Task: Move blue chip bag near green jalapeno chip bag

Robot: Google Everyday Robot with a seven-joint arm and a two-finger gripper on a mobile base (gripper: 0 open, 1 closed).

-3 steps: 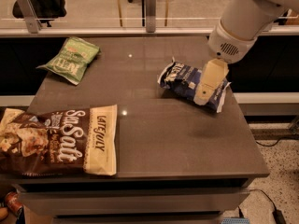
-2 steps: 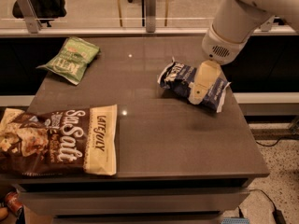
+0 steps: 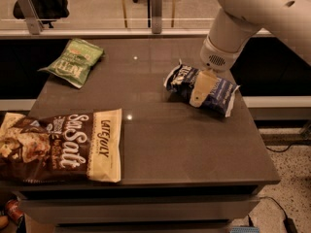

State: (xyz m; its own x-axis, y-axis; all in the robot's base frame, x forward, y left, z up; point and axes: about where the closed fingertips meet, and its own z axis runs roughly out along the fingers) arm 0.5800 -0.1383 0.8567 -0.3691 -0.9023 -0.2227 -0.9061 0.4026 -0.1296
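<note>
Packaging made up everything on the dark grey-brown desk (image 3: 160,149). At the near left a large brown-and-cream "Sea Salt" chip bag (image 3: 63,147) lay flat, its left end reaching the desk's left edge. At the far left, close to the back corner, lay the small light-green jalapeno chip bag (image 3: 75,62) with white lettering, flat and slightly angled. Right of centre, well apart from the green one, sat the small crinkled navy-blue chip bag (image 3: 221,92), its foil puckered and its long side running from far left to near right. The robot's cream-coloured end effector (image 3: 199,90) was down on the middle of this blue bag, touching its upper face, with the white arm (image 3: 228,35) rising to the far right. Whether the end effector was spread, narrowed or clamped on the foil could not be told from this view.

The blue bag looked light, soft and air-filled, so it would probably give under pressure and weigh very little. Its glossy foil was likely slippery, and the chips inside would crush if squeezed hard. A sensible hold, in my judgement, would be across the puffed middle where the end effector rested, or on a crimped end seam, with moderate force. Lifted from the middle, the ends would likely droop, and a loose pinch could let the foil slide out on the long carry leftward toward the green bag.
</note>
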